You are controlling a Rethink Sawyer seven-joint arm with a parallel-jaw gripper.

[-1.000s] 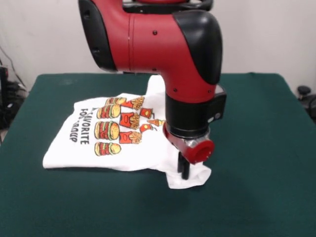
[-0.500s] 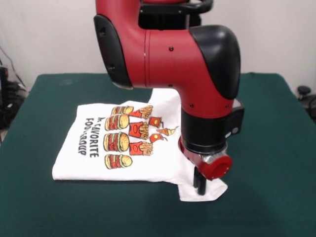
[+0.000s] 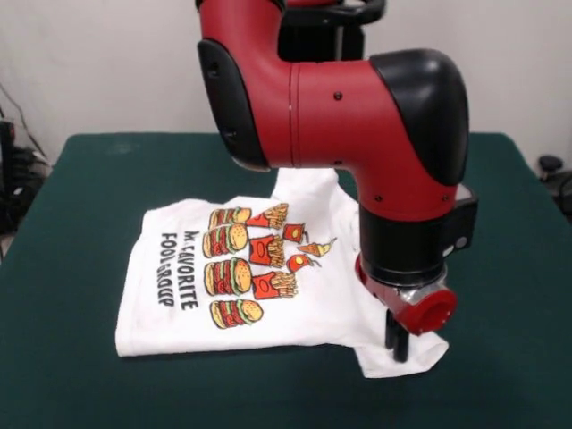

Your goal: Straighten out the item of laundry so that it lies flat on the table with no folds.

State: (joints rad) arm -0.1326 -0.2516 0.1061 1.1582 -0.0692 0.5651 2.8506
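Observation:
The white T-shirt (image 3: 241,277) with burgers, fries and black text lies on the dark green table (image 3: 80,197), turned sideways with its print facing up. My gripper (image 3: 398,350) comes down at the shirt's near right corner, a sleeve that sticks out toward the front. The black fingers (image 3: 394,338) press together on that sleeve cloth at table level. The red and black arm hides the shirt's far right part. The shirt's left edge looks doubled under.
Green table surface lies on all sides of the shirt, widest at the right. A dark object (image 3: 550,165) stands beyond the table's right edge.
My gripper has moved right and toward the front, dragging the shirt with it by the sleeve. The whole shirt has slid the same way across the table.

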